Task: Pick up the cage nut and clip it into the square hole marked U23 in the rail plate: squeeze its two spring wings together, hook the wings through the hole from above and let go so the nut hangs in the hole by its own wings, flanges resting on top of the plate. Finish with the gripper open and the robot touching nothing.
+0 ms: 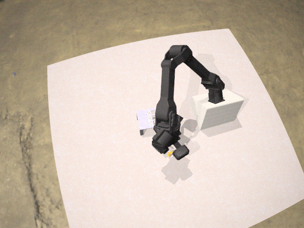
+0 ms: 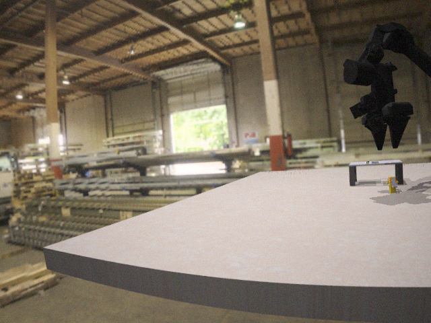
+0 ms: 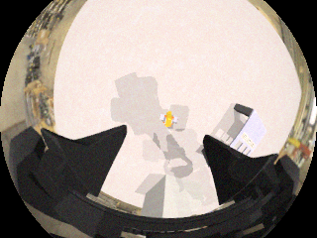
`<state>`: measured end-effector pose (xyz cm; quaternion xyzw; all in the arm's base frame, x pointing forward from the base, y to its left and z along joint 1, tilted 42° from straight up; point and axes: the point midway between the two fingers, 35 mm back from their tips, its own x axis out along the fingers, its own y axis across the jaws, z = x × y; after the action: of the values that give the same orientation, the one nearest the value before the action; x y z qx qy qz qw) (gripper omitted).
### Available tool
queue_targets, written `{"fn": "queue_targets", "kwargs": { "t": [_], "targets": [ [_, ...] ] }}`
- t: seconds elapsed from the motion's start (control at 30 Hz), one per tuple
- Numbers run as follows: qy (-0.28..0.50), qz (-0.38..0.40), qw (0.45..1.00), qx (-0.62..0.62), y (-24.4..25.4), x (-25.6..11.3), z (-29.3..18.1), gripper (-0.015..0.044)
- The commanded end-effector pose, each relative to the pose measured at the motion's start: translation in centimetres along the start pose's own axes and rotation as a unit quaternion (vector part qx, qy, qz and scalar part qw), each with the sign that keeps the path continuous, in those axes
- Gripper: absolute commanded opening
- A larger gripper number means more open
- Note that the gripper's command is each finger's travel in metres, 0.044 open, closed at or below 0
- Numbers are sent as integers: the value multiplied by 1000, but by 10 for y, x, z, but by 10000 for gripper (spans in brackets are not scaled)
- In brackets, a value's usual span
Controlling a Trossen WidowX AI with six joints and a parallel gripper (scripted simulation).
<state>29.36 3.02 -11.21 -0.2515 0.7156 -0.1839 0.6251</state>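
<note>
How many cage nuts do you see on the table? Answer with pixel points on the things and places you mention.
1: the yellow cage nut (image 1: 169, 153) (image 2: 392, 184) (image 3: 168, 119), beneath the open hand (image 1: 171, 155) (image 2: 387, 149) (image 3: 166, 134), beside the rail plate (image 1: 144, 118) (image 2: 376, 162) (image 3: 254, 130). The arm could hide others from the top view.

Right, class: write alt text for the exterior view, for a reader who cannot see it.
A black robot arm's open tool points down above a yellow cage nut on a pale tabletop. Beside the nut stands a rail plate on dark legs; behind lies a warehouse stacked with long stock.
</note>
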Motion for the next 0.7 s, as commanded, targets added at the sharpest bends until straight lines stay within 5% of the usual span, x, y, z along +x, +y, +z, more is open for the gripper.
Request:
{"fn": "queue_targets", "kwargs": {
  "t": [0.0, 0.1, 0.5, 0.67],
  "targets": [
    [21, -32, 999, 13, -2, 20, -12, 440],
    [21, -32, 999, 13, -2, 20, -12, 440],
    [21, -32, 999, 13, -2, 20, -12, 125],
    [21, -32, 999, 13, -2, 20, -12, 120]
  ]
}}
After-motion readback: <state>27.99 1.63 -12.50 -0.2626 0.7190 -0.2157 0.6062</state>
